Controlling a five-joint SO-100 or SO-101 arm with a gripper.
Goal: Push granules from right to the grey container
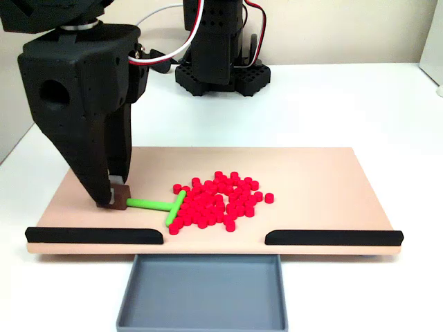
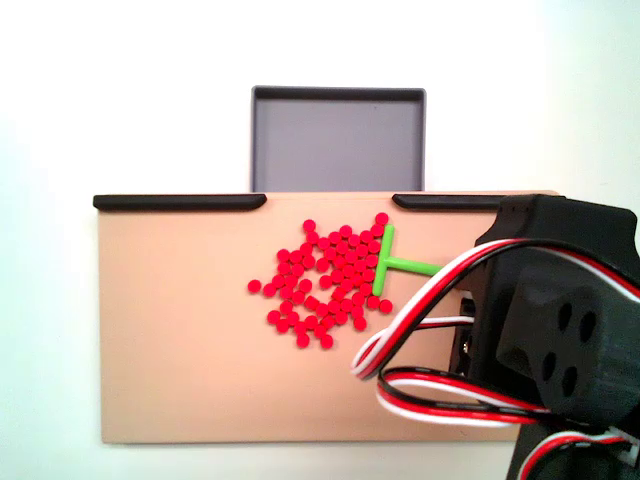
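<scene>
In a fixed view, the gripper [image 1: 114, 197] at left is closed on the brown end block of the green T-shaped pusher [image 1: 160, 205]. The crossbar touches the left edge of the red granules [image 1: 220, 201], clustered mid-board on the beige board [image 1: 325, 187]. The grey container [image 1: 202, 290] sits empty below the gap between the black strips [image 1: 94, 236].

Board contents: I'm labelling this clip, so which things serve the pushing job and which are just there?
Job: granules, pusher, gripper holding it, grey tray, board with its gap.
Just there: black strips, cables, arm base.
</scene>
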